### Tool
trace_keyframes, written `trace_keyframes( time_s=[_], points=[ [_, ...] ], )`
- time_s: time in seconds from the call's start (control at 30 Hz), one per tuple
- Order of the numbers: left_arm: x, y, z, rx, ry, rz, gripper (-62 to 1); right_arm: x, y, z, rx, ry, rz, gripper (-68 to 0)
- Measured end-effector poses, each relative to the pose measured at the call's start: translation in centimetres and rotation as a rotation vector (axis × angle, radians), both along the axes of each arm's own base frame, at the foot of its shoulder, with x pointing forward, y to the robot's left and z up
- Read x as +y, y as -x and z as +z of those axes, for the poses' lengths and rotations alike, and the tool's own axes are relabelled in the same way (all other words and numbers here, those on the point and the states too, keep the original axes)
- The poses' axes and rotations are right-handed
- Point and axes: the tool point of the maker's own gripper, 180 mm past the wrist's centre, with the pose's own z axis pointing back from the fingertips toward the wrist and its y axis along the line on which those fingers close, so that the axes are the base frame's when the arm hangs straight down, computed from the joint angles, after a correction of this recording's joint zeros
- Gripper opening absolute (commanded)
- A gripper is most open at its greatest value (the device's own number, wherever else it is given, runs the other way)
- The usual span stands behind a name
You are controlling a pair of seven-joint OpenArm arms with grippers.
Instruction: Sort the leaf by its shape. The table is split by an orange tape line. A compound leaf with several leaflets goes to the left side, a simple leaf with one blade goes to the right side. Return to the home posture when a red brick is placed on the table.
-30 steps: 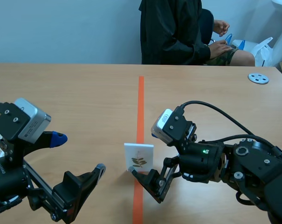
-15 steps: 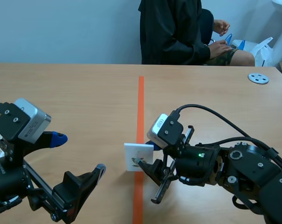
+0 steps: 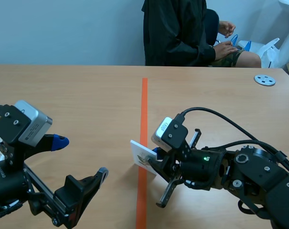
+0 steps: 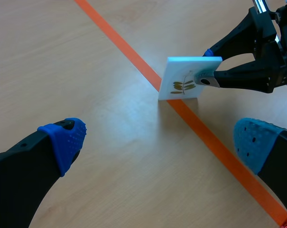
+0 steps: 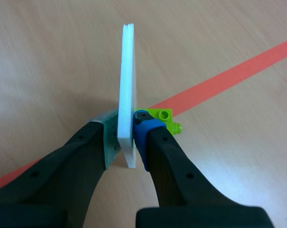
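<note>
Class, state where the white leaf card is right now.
In the scene view, the leaf card is pinched in the right gripper, at the near end of the orange tape line.

I see a plain pale blue-grey wall [image 3: 63,28] behind a light wooden table [image 3: 77,95] with soft, even light on it. Across from me a person [image 3: 175,33] in a dark jacket sits on a dark chair [image 3: 212,21], beside a white plastic bag [image 3: 271,47].
</note>
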Motion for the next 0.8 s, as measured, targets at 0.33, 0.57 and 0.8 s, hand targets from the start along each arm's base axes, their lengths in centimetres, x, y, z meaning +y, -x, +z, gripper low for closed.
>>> trace_keyframes(
  time_s=[0.33, 0.57, 0.8],
  points=[
    [0.0, 0.0, 0.0, 0.0, 0.0, 0.0, 1.4, -0.4, -0.6, 1.2, -0.02, -0.03, -0.016, -66.2],
    [0.0, 0.0, 0.0, 0.0, 0.001, 0.0, 1.4, -5.4, -4.1, 7.1, -0.072, -0.151, -0.207, -66.2],
    [0.0, 0.0, 0.0, 0.0, 0.0, 0.0, 1.4, -14.1, -6.6, 9.8, -0.04, -0.223, -0.485, -66.2]
  ],
)
